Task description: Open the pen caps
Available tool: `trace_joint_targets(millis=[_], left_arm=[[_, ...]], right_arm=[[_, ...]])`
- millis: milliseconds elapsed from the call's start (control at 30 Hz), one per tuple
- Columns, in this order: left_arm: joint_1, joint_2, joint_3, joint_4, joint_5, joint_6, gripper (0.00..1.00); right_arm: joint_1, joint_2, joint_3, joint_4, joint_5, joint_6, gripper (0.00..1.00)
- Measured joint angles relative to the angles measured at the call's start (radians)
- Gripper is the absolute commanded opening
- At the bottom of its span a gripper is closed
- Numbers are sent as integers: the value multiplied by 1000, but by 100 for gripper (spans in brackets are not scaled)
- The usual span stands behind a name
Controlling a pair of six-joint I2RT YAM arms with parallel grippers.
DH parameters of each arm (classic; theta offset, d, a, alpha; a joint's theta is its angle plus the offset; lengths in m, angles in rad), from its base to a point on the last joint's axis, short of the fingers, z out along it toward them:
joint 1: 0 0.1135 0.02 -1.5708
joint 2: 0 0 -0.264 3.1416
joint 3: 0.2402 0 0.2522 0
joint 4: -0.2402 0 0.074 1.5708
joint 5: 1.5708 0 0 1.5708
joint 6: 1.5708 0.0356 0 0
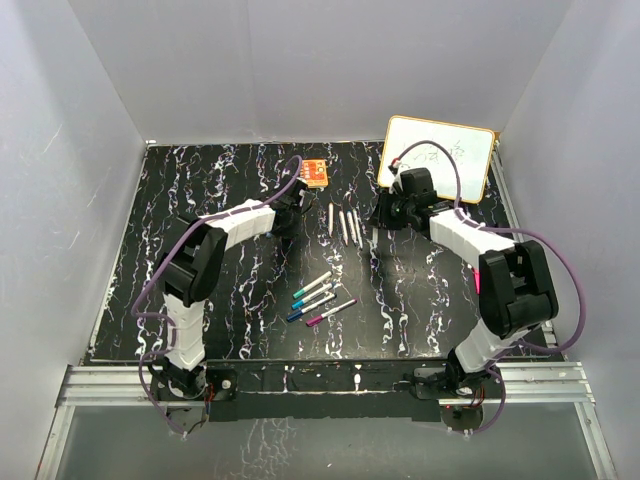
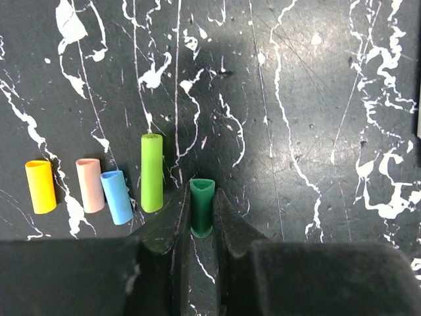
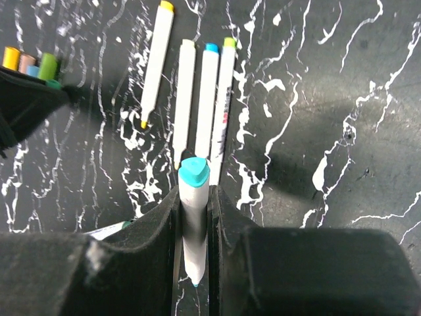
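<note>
Gripping green cap (image 2: 201, 205) in left claw (image 2: 200, 201), pen (image 3: 195, 197) in right claw (image 3: 195, 205)

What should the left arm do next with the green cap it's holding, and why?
Probably set the dark green cap down beside the light green cap and release it: the left gripper pinches it with no pen attached, right beside the row of loose caps.

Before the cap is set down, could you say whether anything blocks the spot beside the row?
Nothing visible does: only bare table lies around the left gripper's dark green cap, beside the light green cap.
</note>
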Motion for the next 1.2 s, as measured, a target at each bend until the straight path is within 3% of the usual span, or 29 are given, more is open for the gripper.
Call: trace_joint_targets(millis=[300, 533, 700, 1033, 1200], left_arm=[[5, 18, 14, 8, -34, 1, 1], [6, 18, 14, 8, -46, 0, 19], [6, 18, 14, 12, -45, -1, 25], [6, 13, 14, 9, -42, -9, 29], [6, -35, 14, -3, -34, -11, 30]], right_arm=[[0, 71, 16, -55, 12, -21, 0], [0, 129, 52, -77, 25, -32, 0], [0, 187, 71, -80, 31, -37, 0], [0, 249, 108, -77, 38, -36, 0], [0, 269, 125, -60, 42, -35, 5]])
